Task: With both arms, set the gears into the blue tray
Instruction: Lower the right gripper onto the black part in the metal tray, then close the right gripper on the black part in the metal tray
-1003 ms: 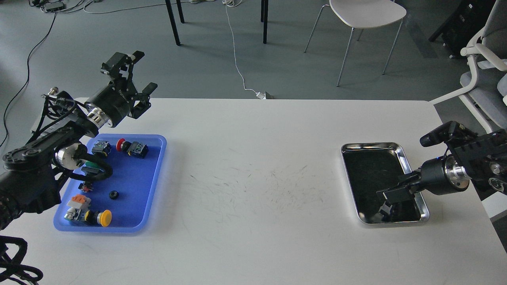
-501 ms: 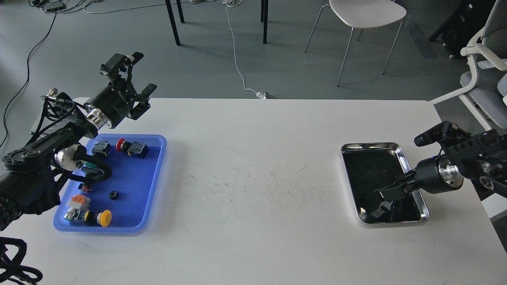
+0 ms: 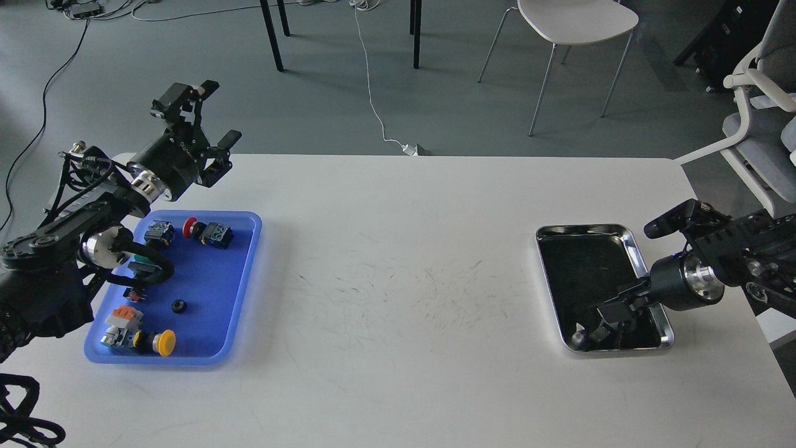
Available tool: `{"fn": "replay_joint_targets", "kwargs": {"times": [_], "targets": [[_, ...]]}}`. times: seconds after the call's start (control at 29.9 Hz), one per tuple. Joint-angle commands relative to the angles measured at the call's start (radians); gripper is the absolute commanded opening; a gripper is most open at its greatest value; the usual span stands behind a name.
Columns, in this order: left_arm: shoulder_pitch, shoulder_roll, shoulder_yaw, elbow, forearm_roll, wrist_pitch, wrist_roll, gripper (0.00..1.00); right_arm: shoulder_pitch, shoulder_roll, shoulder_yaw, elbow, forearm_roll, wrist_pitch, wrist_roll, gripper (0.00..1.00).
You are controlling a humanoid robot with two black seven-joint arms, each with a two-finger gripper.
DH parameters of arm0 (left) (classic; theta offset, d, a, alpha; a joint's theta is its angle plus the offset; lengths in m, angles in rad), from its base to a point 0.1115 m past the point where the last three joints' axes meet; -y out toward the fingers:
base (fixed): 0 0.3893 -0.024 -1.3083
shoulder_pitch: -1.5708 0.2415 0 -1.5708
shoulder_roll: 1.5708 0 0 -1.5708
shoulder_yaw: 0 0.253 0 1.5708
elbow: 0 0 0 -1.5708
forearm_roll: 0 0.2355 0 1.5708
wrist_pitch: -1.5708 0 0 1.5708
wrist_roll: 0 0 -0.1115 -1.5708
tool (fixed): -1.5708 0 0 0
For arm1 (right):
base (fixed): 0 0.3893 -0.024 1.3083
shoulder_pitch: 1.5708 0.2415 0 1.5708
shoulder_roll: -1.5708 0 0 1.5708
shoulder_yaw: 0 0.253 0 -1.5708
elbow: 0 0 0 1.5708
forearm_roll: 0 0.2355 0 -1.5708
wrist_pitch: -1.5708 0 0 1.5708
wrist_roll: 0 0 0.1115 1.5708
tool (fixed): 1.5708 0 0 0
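Head view: nearest, along the left edge of the table, the blue tray holds several coloured push-button switches, a yellow-capped one at its near end and a red-capped one at its far end, and one black ring gear lies on the bare blue floor between them. Across the table by the right edge, the right gripper has dropped lower into the near end of the steel tray over the last second, its tip now close to a small dark piece in the near left corner; whether its fingers are apart or together I cannot tell against the dark tray. That descent looks like a reach for the next gear, so this one is not yet carried over. Farthest, the left gripper hangs above the far left corner, fingers spread wide and holding nothing, having drifted slightly left.
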Motion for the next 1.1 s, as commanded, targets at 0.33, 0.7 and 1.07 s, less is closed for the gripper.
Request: {"fn": "replay_joint_targets", "kwargs": {"times": [0.33, 0.7, 1.07], "targets": [[0.002, 0.005, 0.0, 0.001, -0.012, 0.0, 0.0, 0.99, 0.003, 0.029, -0.02, -0.01, 0.0, 0.0, 0.0, 0.63], [0.003, 0.008, 0.0, 0.0, -0.014, 0.0, 0.0, 0.99, 0.011, 0.035, -0.022, -0.013, 0.0, 0.0, 0.0, 0.51], [0.005, 0.011, 0.0, 0.001, -0.014, 0.0, 0.0, 0.99, 0.026, 0.035, -0.023, -0.007, 0.0, 0.0, 0.0, 0.42]]}}
